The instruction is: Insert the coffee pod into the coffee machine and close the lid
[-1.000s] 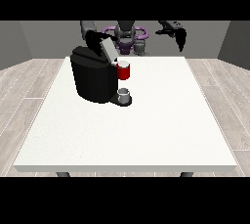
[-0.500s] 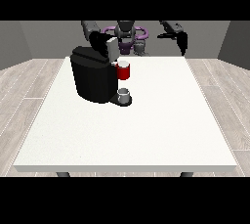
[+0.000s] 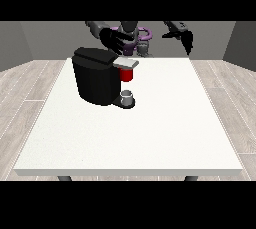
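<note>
Coffee machine (image 3: 98, 75): upright on the white table (image 3: 150, 133), left of centre, brew head facing view's right.
Lid (image 3: 126, 63): lying flat.
Hand at the view's left (image 3: 114, 40): above machine, fingers spread.
Hand at the view's right (image 3: 184, 35): raised, fingers not discernible.

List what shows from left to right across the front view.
Coffee machine → hand at the view's left, above the machine → red thing at the machine → hand at the view's right, raised off the white table.
</note>
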You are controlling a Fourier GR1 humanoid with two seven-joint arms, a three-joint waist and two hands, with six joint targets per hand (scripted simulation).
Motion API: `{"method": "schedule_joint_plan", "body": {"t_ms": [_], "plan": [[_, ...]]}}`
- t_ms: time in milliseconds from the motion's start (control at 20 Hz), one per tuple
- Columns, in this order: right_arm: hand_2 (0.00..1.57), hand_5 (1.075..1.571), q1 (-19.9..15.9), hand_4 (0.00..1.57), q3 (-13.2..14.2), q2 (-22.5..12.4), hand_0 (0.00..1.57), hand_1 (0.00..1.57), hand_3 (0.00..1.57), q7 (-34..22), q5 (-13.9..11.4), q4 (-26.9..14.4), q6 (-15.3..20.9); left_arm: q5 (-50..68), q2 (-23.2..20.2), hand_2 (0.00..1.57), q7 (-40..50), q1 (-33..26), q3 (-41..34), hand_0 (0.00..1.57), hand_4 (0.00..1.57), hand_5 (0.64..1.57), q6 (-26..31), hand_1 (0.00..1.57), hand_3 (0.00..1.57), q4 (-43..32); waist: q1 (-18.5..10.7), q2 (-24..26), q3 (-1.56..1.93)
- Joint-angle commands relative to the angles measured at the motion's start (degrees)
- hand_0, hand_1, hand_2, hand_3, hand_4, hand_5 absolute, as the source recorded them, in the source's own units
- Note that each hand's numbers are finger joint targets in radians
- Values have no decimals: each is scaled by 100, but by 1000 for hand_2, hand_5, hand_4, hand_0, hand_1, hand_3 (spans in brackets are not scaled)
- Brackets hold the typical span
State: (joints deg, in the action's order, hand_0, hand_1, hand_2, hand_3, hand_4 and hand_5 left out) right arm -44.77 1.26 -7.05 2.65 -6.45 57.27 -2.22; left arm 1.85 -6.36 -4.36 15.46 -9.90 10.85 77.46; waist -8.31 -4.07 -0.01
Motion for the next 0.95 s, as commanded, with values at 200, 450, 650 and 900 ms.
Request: {"method": "schedule_joint_plan", "body": {"t_ms": [200,450,650,900], "plan": [[0,1571,-231,73,47,102,0,0,0,179,-189,-153,149,61,-57,0,-415,-225,168,0,196,1571,290,0,0,76,-112,-46,1],[0,1571,-16,132,-257,580,0,0,0,149,36,299,-239,29,11,0,-561,-34,-4,0,145,1571,-65,0,0,-168,375,259,0],[0,1571,784,275,-534,697,0,0,0,540,434,599,-313,207,10,0,-362,-231,-20,0,192,1571,49,0,0,-67,460,632,1],[0,1571,1993,157,-1146,702,0,0,0,513,1223,1181,18,-8,80,0,-820,-597,-141,0,192,1571,-247,0,0,-524,1024,990,0]]}}
